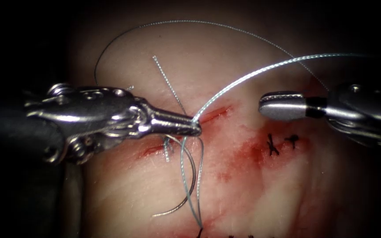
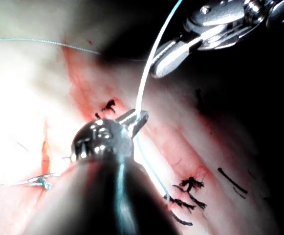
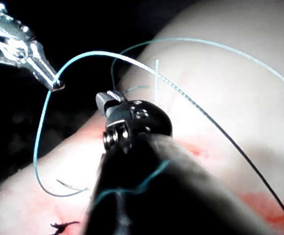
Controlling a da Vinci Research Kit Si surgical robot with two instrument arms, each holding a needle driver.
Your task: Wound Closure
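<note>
My left pincer (image 1: 195, 128) grips the thread (image 1: 252, 72) over the cut (image 1: 214, 114); my right pincer (image 1: 265, 105) sits open, holding nothing. The needle (image 1: 186, 194) lies free on the tissue (image 1: 252, 194) below. The left wrist view adds dark stitches (image 2: 188, 188).

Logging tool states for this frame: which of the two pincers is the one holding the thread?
The left pincer: its jaws are shut on the thread at the cut. The right pincer grips nothing, apart to the cut's right.
</note>
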